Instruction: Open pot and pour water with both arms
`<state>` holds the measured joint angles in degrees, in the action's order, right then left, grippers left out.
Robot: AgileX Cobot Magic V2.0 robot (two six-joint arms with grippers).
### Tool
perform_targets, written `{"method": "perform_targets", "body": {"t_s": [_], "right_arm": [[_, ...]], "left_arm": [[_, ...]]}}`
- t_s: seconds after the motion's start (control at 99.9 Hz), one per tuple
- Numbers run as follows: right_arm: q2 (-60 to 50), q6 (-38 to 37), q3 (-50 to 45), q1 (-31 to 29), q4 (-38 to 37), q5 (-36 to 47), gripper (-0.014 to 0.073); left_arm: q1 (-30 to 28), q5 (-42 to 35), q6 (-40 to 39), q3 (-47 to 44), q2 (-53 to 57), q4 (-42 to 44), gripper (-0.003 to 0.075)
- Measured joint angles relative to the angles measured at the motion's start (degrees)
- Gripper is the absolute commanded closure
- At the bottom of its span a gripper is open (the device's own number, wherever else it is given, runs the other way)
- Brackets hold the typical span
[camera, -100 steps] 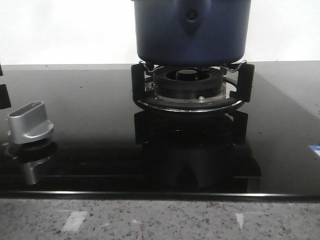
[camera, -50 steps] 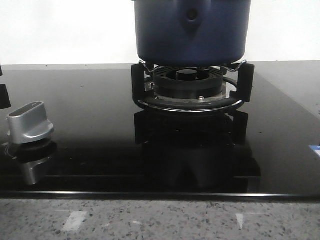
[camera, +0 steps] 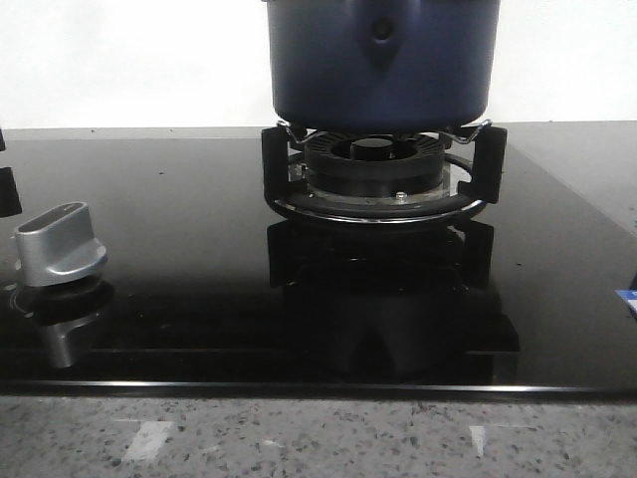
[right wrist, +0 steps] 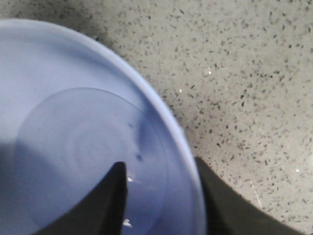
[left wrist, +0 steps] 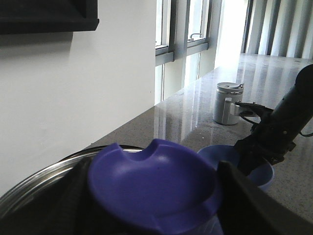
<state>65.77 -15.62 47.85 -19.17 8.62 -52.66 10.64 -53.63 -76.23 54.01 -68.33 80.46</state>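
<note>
Black glass hob carries the pot upright, its handle bracket facing the camera; the left gripper is next to the pot, the right one straddles the light blue bowl's rim.

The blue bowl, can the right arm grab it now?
Probably yes. In the right wrist view the right gripper has one finger inside the light blue bowl and one outside, straddling its rim on the speckled counter; nothing is in the way.
</note>
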Motion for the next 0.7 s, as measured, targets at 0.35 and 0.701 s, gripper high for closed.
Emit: {"method": "perform_targets", "body": {"t_s": [0.35, 0.701], "right_arm": [[0.1, 0.0, -0.7, 0.0, 0.3, 0.2, 0.0645], [0.1, 0.6, -0.6, 0.0, 1.5, 0.1, 0.0666]], "left_arm": [[0.0, 0.0, 0.0, 0.0, 0.0, 0.0, 0.0406], [0.0, 0.0, 0.0, 0.0, 0.0, 0.0, 0.0406]]}}
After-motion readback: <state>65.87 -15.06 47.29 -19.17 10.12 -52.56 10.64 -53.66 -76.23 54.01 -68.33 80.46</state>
